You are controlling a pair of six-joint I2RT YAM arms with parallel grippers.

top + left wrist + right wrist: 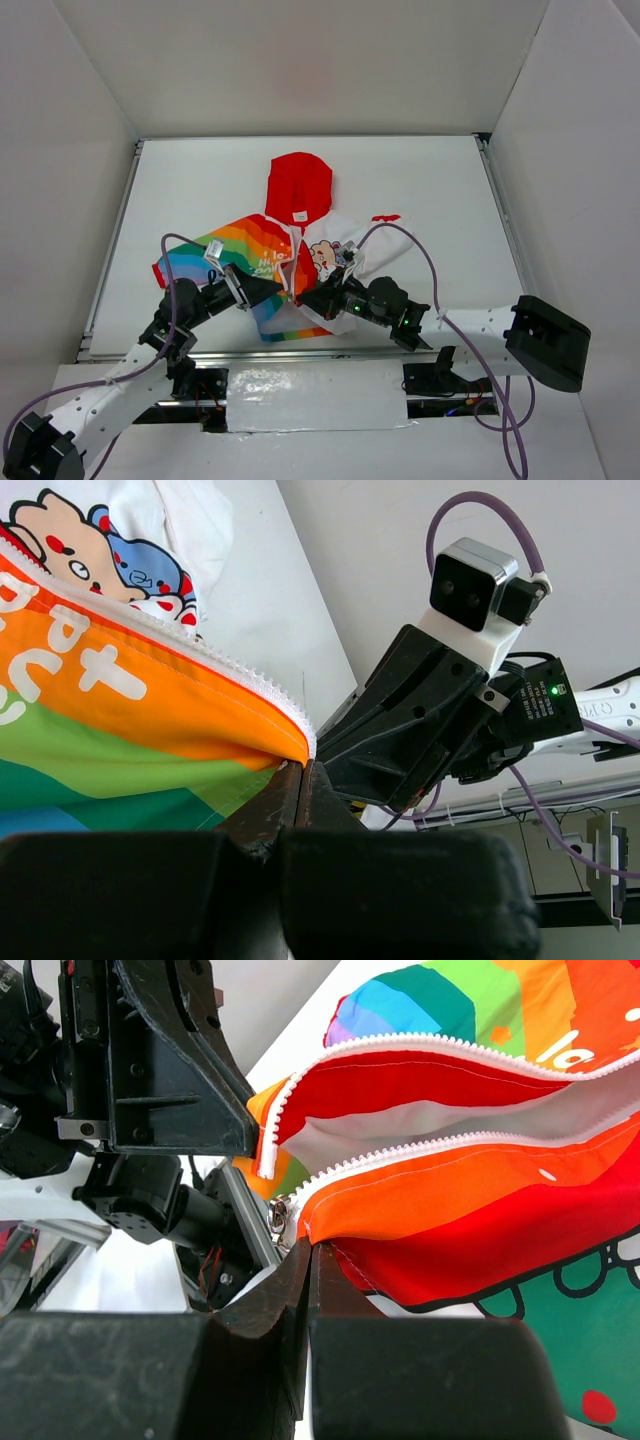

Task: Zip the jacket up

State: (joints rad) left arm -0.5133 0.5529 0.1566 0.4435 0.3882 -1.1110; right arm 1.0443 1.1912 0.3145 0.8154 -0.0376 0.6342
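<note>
The jacket (300, 245) lies mid-table, red hood (298, 185) far, rainbow half left, white cartoon half right. My left gripper (280, 290) is shut on the bottom corner of the rainbow half (150, 700), right at the end of its white zipper teeth (260, 685). My right gripper (312, 300) is shut on the other front edge's bottom corner (400, 1220), beside the metal zipper slider (278, 1216). In the right wrist view the two rows of teeth (420, 1048) stand apart, with the red lining showing. The two grippers are close together at the hem.
The right arm's camera and black gripper body (430, 710) sit just right of my left fingers. The left gripper body (170, 1070) fills the upper left of the right wrist view. The table's metal front rail (330, 352) runs just below the hem.
</note>
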